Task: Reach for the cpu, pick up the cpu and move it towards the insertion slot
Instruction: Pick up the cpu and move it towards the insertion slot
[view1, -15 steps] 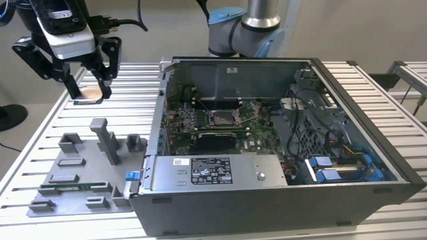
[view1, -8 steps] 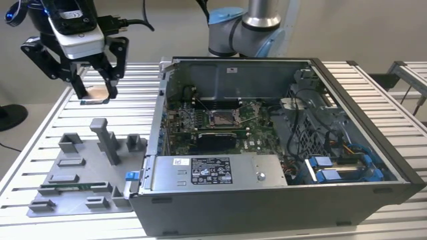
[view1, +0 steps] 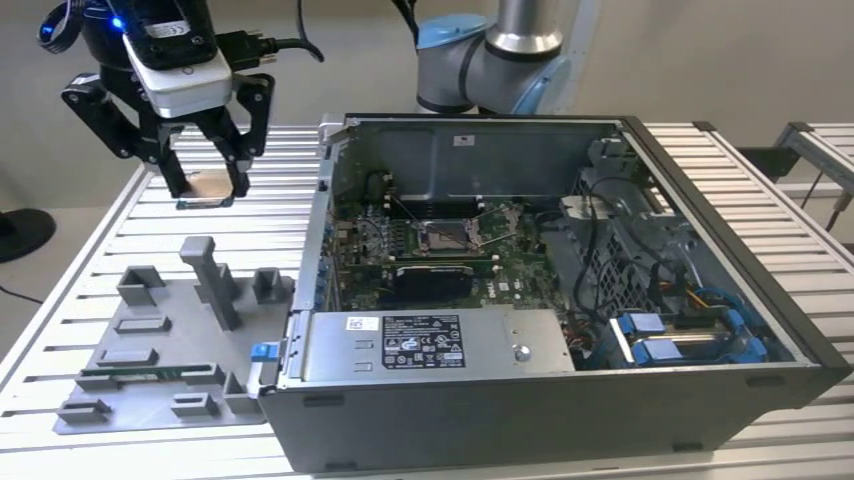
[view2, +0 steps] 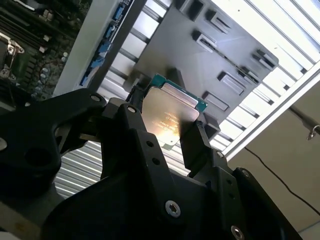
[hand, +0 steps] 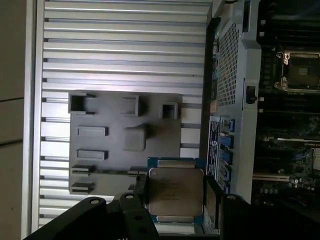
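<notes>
cpu (view1: 207, 188): we see it clamped flat in the gripper (view1: 208, 190), held above the slatted table (view1: 80, 290), beyond the grey tray (view1: 147, 335) and outside the computer case (view1: 727, 210) on the exterior view's left.
gripper state: its fingers (view2: 192, 140) are closed on two opposite edges of the cpu.
wrist views: in both we see the cpu's silvery top and thin green rim; the exterior view gives us just a small tan patch.
insertion slot (view1: 443, 236): on the board inside the case, well apart from the cpu.
arm (view1: 494, 60): it rises behind the case, and the gripper hangs with its fingers pointing down.
</notes>
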